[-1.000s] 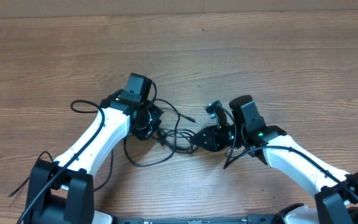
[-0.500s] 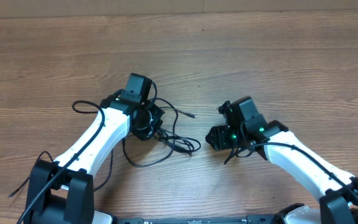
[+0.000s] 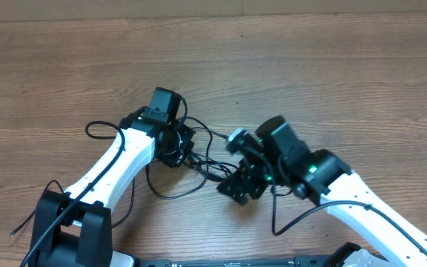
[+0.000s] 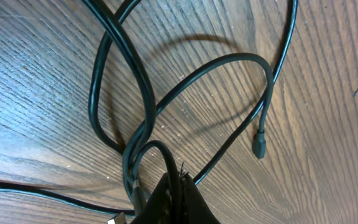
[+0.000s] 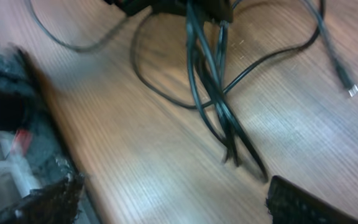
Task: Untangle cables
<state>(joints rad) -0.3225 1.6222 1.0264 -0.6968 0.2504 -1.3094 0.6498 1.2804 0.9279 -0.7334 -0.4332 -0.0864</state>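
Smooth glossy cables, matt grained wooden table

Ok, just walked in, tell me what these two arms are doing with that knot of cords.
They are untangling thin black cables on a wooden table. The left gripper is shut on the bundle where several strands cross. The right gripper is open with nothing between its fingers, raised over the table beside the loose loops. The tangle is not yet undone; one plug end lies free.

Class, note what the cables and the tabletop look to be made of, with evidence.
Cables: likely rubber or plastic sheathing, black, smooth with slight sheen; they bend in soft loops.
Tabletop: wood or wood-look laminate, matte brown; visible grain lines, cannot tell which.
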